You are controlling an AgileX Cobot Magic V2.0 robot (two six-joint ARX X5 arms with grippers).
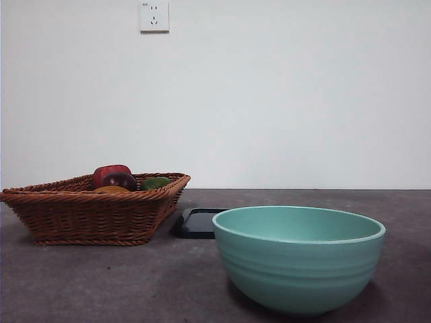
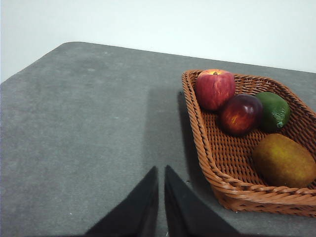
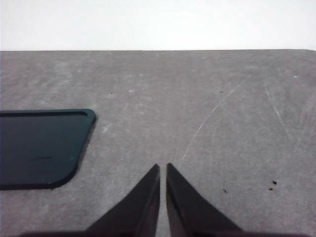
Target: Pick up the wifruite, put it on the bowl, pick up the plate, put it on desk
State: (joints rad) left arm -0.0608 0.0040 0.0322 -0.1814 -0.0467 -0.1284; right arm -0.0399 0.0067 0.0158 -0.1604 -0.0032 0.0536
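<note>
The orange-brown wifruite lies in a woven brown basket; in the front view only its top shows over the basket rim. The teal-green bowl stands empty at the front right of the desk. A flat black plate lies on the desk behind the bowl, next to the basket; it also shows in the right wrist view. My left gripper is shut and empty above the desk beside the basket. My right gripper is shut and empty above bare desk beside the plate.
The basket at the left also holds a red apple, a dark purple-red fruit and a green fruit. A white wall with a socket stands behind the desk.
</note>
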